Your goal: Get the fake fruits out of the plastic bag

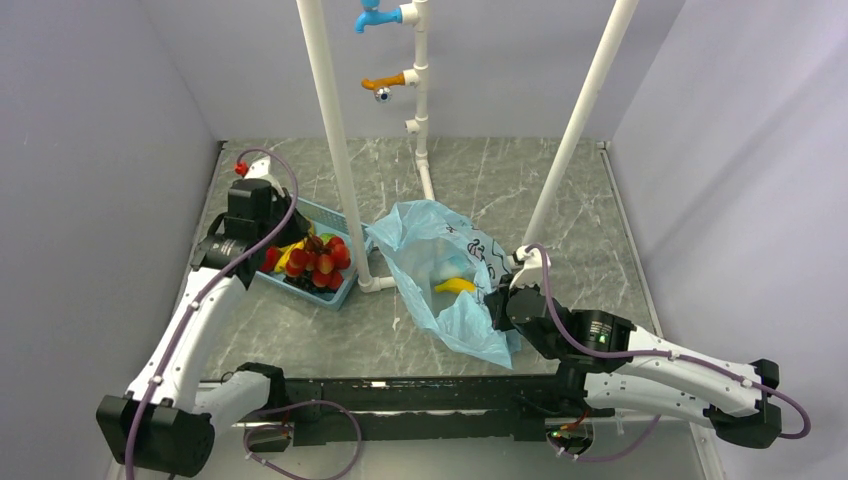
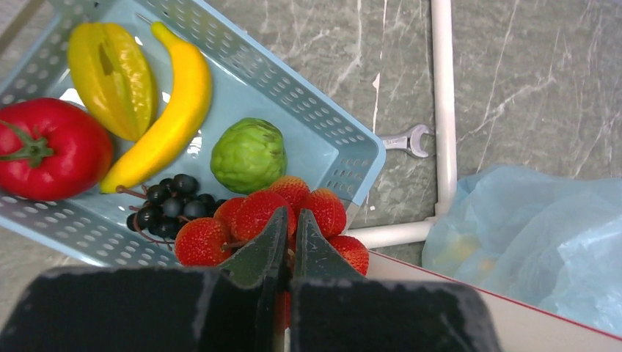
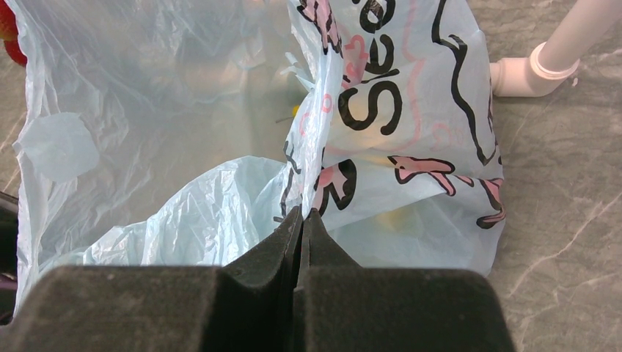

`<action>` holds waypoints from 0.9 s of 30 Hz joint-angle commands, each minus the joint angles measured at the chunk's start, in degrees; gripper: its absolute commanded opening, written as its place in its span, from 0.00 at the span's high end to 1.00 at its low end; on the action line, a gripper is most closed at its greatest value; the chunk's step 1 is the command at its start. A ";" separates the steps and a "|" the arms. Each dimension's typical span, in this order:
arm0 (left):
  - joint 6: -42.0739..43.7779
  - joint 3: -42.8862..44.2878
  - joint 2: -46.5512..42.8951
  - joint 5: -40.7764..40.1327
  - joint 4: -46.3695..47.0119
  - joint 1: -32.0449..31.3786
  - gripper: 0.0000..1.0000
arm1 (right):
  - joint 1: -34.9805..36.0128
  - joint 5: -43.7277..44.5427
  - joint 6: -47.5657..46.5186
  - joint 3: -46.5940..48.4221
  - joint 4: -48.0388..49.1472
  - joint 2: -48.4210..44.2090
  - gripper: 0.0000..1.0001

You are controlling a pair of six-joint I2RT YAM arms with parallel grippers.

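**Blue bag nipped at one edge, strawberries at the basket**

Crinkled and translucent, the plastic bag (image 1: 425,235) lies on the grey marbled counter (image 1: 500,170) at the middle of the overhead view. Its 9 o'clock side is just beside the foot of a white pipe (image 1: 340,160). The right fingers (image 3: 279,246) are clenched on a fold of the bag at its 4 o'clock edge, with the black lettering and pink prints just past their tips. A yellow piece (image 1: 455,286) shows through the film. Anything else inside is too blurred to tell.

At 9 o'clock of the bag sits a light-blue basket (image 2: 315,121) with perforated walls. The left fingers (image 2: 268,246) are pressed nearly together at the middle of the strawberries (image 2: 257,213), which are bunched at the basket's 4 o'clock end. A sliver of red shows in the slit between the fingers. They appear to be nipping the bunch, though the contact itself is hidden. In the left wrist view the outermost strawberries overlap the basket's rim.

Inside the basket, a knobbly green fruit (image 2: 248,155) lies at 12 o'clock of the strawberries. Black grapes (image 2: 172,202) touch them at 9 o'clock. Beyond these lie a banana (image 2: 169,103), a yellow star fruit (image 2: 110,77) and, at the far 9 o'clock end, a big red fruit (image 2: 51,147) with a green stalk. A small wrench (image 2: 407,139) lies on the counter outside the basket, just beside the pipe.
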 commanded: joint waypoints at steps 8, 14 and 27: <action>1.16 -0.68 0.02 1.50 1.85 0.61 0.23 | -0.16 -0.63 1.19 1.80 -0.58 -1.47 1.00; 0.87 -2.07 -6.58 5.60 -2.04 0.59 0.18 | -0.13 -0.82 0.71 2.26 -0.01 -0.99 1.00; -14.87 -24.39 -31.08 36.53 14.55 -4.49 0.26 | -0.04 -3.02 -2.28 0.94 2.00 1.33 1.00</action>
